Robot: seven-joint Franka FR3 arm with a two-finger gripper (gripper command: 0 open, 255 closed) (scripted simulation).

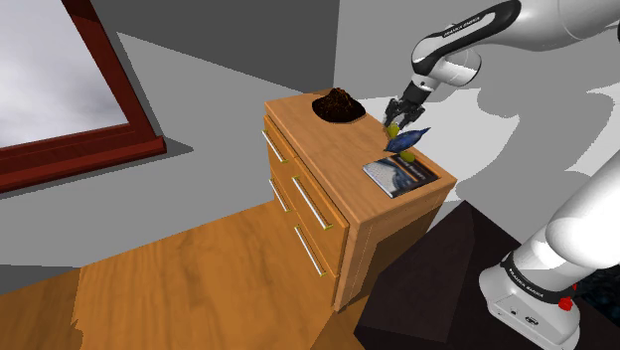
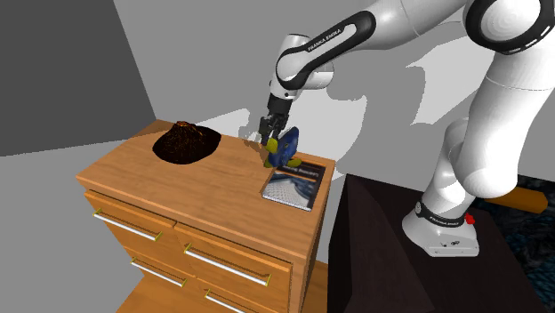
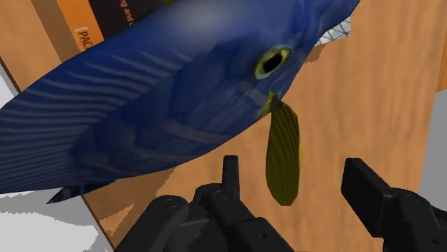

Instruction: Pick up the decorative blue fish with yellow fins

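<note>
Two black fingers (image 3: 367, 190) of the gripper (image 3: 292, 168) stand apart astride the yellow fin (image 3: 283, 154) of the blue fish (image 3: 165, 107), which sits on the wooden dresser (image 1: 323, 144) beside a book (image 1: 399, 172), seemingly placed to pinch it.

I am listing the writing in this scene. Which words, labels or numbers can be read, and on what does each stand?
"FRANKA EMIKA": on the white arm, in small letters.
"PAC": on the orange cover of the book; the rest is cut off at the blue fish.
Other print on the book and on the arm's base ring: too small to read.
</note>
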